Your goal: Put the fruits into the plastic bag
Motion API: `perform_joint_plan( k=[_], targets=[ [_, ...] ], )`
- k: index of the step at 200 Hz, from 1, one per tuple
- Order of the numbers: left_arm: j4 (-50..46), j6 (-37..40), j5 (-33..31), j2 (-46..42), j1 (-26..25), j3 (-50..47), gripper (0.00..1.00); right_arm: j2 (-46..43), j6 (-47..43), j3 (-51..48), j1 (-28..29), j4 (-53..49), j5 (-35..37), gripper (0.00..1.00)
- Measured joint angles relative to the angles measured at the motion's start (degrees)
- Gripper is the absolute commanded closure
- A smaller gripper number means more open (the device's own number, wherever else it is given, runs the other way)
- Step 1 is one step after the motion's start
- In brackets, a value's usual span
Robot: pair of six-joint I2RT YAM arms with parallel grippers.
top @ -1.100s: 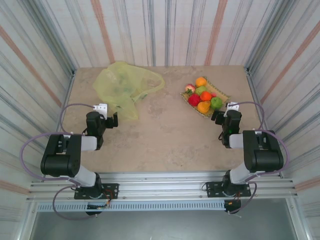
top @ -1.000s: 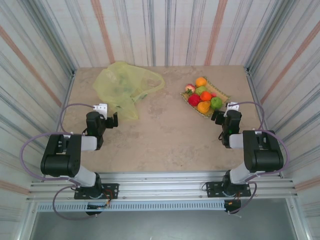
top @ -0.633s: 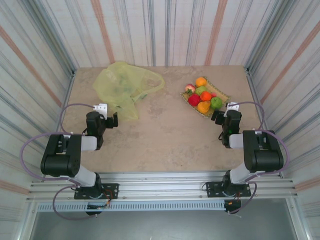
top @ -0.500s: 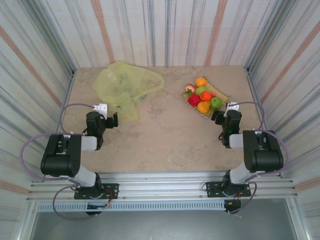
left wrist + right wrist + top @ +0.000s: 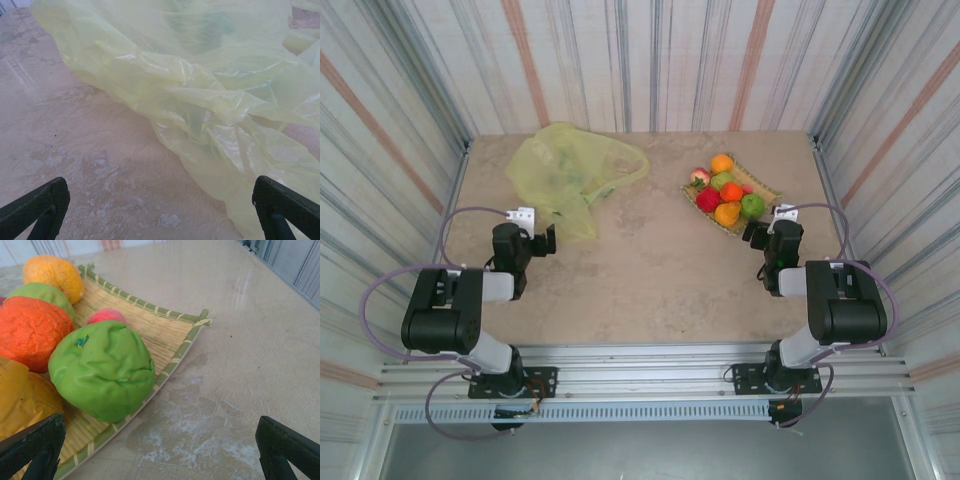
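The crinkly yellow-green plastic bag [image 5: 570, 175] lies crumpled at the table's back left. In the left wrist view the plastic bag [image 5: 200, 90] lies just ahead of my left gripper [image 5: 160, 210], whose jaws stand wide open over bare table. The left gripper [image 5: 535, 232] sits just short of the bag's near edge. Several fruits [image 5: 725, 190] are piled on a woven mat at the back right. My right gripper [image 5: 770, 225] is open just in front of them. In the right wrist view a green fruit [image 5: 102, 370] is nearest the open right gripper [image 5: 160, 450], beside an orange-red fruit [image 5: 32, 330].
The bamboo mat [image 5: 170, 325] with green edging lies flat under the fruits, its corner pointing right. Striped walls close the table on three sides. Bare table [image 5: 650, 260] stretches between the two arms.
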Motion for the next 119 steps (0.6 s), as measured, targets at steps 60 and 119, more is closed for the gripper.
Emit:
perform_joint_plan(
  k=[60,119],
  targets=[
    [0.0,0.0,0.39,0.0,0.04,0.0,0.01,0.0,0.02,0.0,-1.22,-0.02,-1.73,0.01],
    [-1.64,-0.52,-0.74,-2.56,0.66,-0.04,0.01,-6.58,0.28,0.33,-1.09,-7.13,0.92,0.01]
  ],
)
